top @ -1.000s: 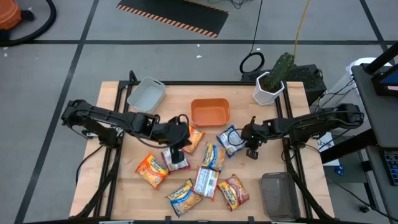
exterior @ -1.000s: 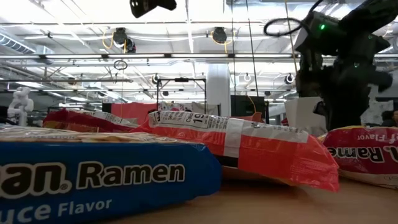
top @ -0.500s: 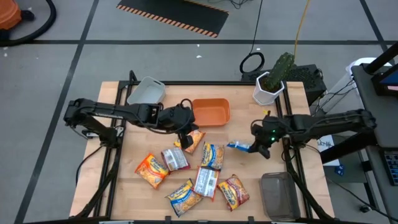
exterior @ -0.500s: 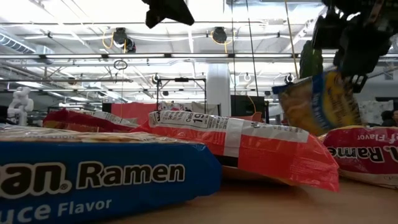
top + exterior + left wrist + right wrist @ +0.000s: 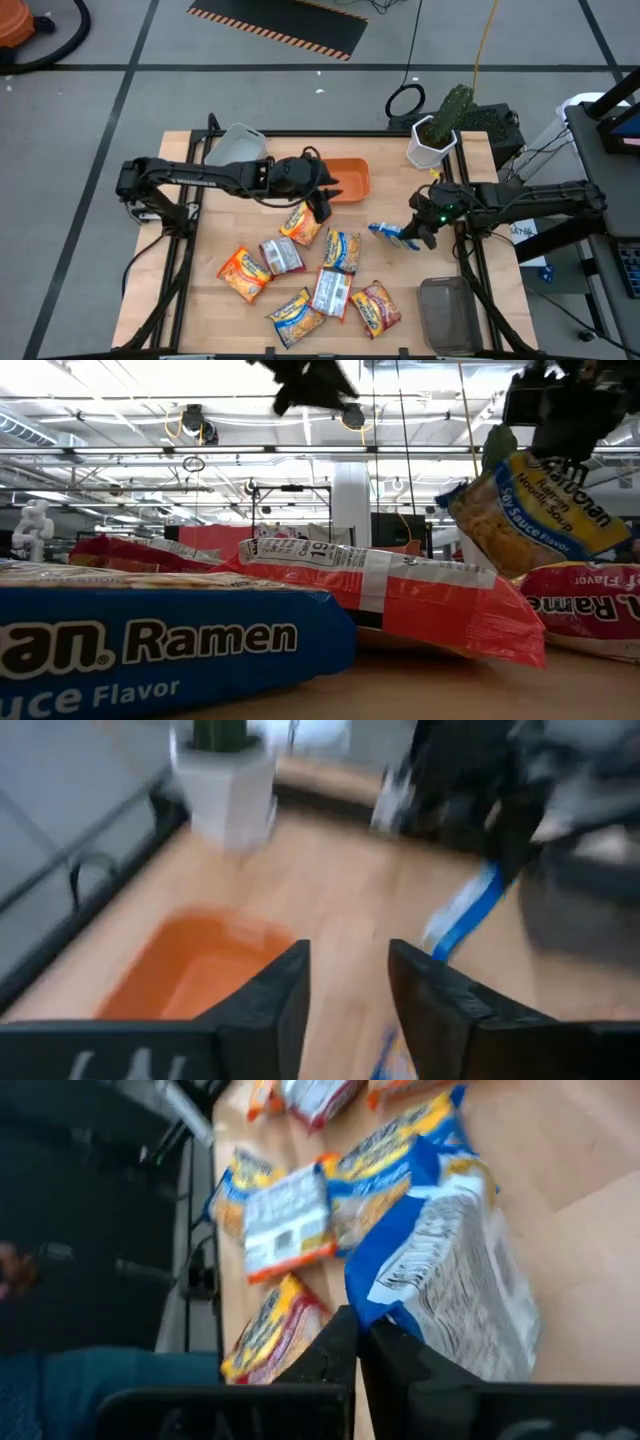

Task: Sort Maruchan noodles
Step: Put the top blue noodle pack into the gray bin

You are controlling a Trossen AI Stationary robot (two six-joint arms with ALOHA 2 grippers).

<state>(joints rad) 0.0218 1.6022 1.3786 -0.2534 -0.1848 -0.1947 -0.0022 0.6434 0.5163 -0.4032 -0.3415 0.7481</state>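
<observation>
Right gripper has a blue-and-yellow packet up off the table; left gripper hangs empty by the orange bin.

From the left: the grey bin [image 5: 235, 150] sits at the back corner, then the left gripper [image 5: 322, 205], fingers [image 5: 275, 1005] parted with nothing between them, at the orange bin's [image 5: 345, 178] front edge. Seven packets [image 5: 300, 268] lie scattered flat on the table [image 5: 440, 265] in front. Further right, the right gripper [image 5: 418, 232] is pinched tight on the blue-and-yellow packet [image 5: 530, 510], dangling clear of the wood. The clear bin [image 5: 448, 312] stands in the front right corner.
</observation>
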